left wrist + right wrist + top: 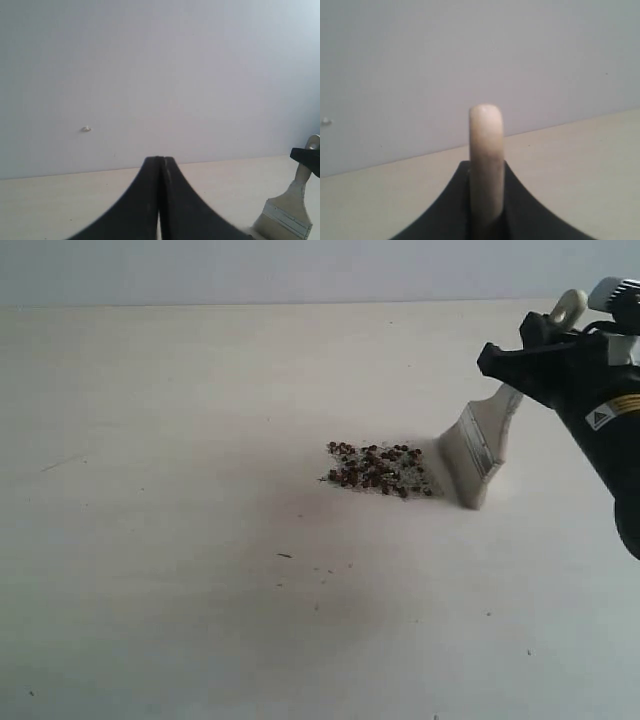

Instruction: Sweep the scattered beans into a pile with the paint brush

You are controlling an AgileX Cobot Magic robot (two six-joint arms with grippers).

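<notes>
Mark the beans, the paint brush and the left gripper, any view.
beans (pixel 378 468), exterior view, middle of the pile.
paint brush (pixel 483 440), exterior view, on the silver metal band.
left gripper (pixel 160 164), left wrist view, seam between the shut fingertips.

I count one paint brush (pixel 482 450), its handle between the fingers of my right gripper (pixel 528 352). One cluster of beans (pixel 378 469), several dozen and too crowded for an exact tally, lies below those fingers. I have two grippers; the left gripper (pixel 161 200) shows only on its own camera. A handful of dark specks (pixel 285 556) lie farther off.
</notes>
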